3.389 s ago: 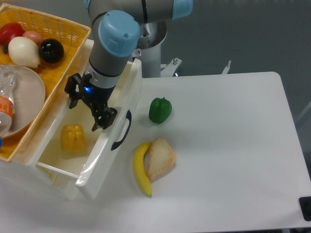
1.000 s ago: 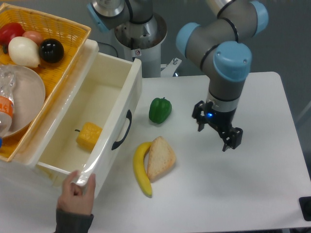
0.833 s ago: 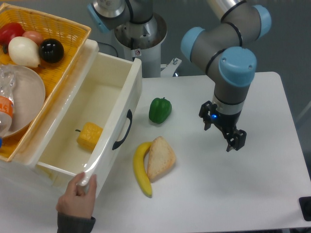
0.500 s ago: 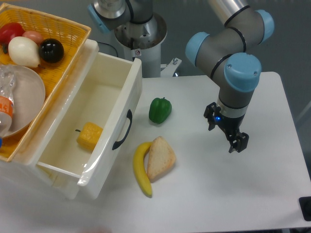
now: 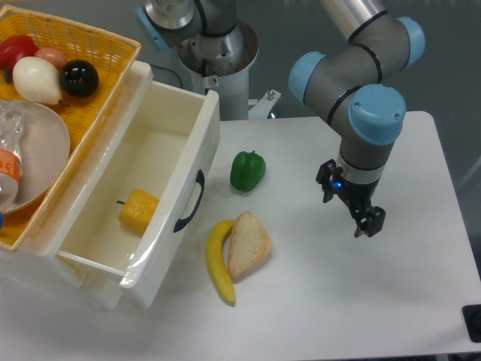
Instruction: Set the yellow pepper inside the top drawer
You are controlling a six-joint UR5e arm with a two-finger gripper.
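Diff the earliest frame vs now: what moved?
The gripper left the top drawer and swung right over the table, empty. The yellow pepper shifted right inside the drawer and now lies tipped on its side. A hand came to the drawer's front corner and left. Green pepper, banana, bread unchanged.

We see a white desk point(image 5: 361, 301) with rounded corners under even, soft light; behind its far edge lies a dark grey floor point(image 5: 451, 60), slightly blurred.
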